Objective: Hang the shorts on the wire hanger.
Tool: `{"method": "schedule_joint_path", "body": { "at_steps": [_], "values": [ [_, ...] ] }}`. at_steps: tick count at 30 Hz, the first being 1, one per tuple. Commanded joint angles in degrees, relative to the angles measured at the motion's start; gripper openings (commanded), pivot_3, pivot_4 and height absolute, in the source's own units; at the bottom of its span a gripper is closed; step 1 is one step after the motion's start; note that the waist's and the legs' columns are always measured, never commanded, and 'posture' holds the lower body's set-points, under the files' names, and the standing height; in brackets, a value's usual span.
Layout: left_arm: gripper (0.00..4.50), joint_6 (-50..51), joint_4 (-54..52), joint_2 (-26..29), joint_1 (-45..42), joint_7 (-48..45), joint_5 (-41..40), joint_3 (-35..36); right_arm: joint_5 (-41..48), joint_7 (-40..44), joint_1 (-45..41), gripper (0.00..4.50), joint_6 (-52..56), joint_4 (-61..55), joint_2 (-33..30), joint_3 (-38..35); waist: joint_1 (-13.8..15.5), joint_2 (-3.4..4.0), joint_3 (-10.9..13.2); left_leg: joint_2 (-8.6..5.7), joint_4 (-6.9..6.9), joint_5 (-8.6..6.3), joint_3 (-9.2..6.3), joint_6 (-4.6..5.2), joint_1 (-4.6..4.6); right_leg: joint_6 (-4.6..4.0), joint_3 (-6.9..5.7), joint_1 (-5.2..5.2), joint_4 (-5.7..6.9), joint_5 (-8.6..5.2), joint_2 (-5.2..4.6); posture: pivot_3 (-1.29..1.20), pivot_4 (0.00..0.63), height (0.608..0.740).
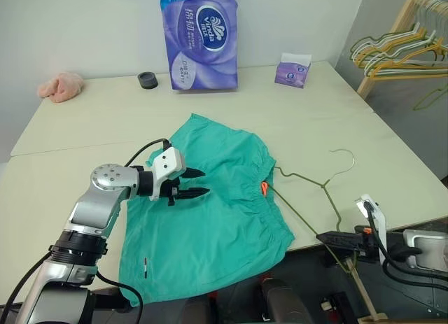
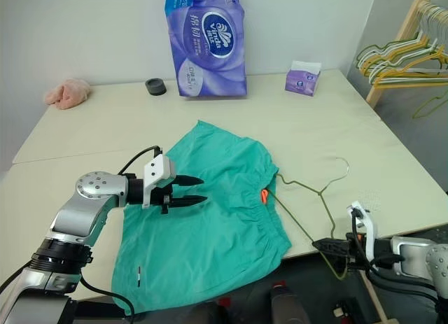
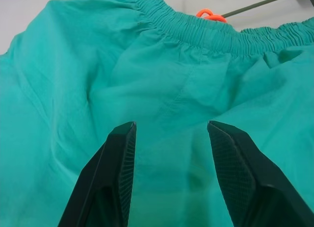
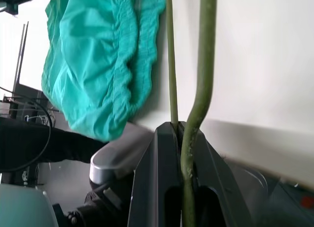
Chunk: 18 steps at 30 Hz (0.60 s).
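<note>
The teal-green shorts lie flat on the pale table, waistband toward the right. My left gripper hovers just over their middle, open, with nothing between its fingers. The olive wire hanger lies to the right of the waistband, its hook pointing away. The shorts' orange spot is at the waistband's edge. At the table's front edge my right gripper is shut on the hanger's lower wire, and the right wrist view shows the wire pinched between the jaws.
A purple toilet-paper pack, a small tissue box, a black roll and a pink cloth lump stand along the back of the table. A rack of several hangers stands at the far right.
</note>
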Motion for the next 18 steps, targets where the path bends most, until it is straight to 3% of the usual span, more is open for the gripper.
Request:
{"method": "schedule_joint_path", "body": {
  "at_steps": [1,12,18],
  "values": [
    [2.44,-0.2,-1.2,-0.3,-1.0,0.5,-0.7,1.0,-0.1,-1.3,-3.9,0.0,1.0,2.3,1.4,1.6,0.0,0.0,0.0,0.0,0.0,0.0,0.0,0.0,0.01,0.0,0.0,0.0,0.01,0.0,0.0,-0.21,0.126,0.74],
    [2.44,3.7,-3.0,-1.5,-1.6,2.9,-3.5,2.5,-1.7,-7.3,-15.0,0.0,1.5,10.6,11.8,2.8,0.0,0.02,0.0,0.03,0.0,0.0,-0.04,0.0,-0.05,0.01,-0.01,-0.06,0.03,0.02,-0.09,-0.19,0.121,0.74],
    [2.44,6.8,-2.9,-2.8,-2.8,5.5,-6.1,4.8,-1.8,-8.2,-17.2,0.0,-1.5,8.1,13.9,1.6,0.0,0.03,0.0,0.02,0.0,0.0,-0.04,0.0,-0.08,-0.02,-0.01,-0.1,0.04,0.05,-0.11,-0.19,0.121,0.74]
  ]
}}
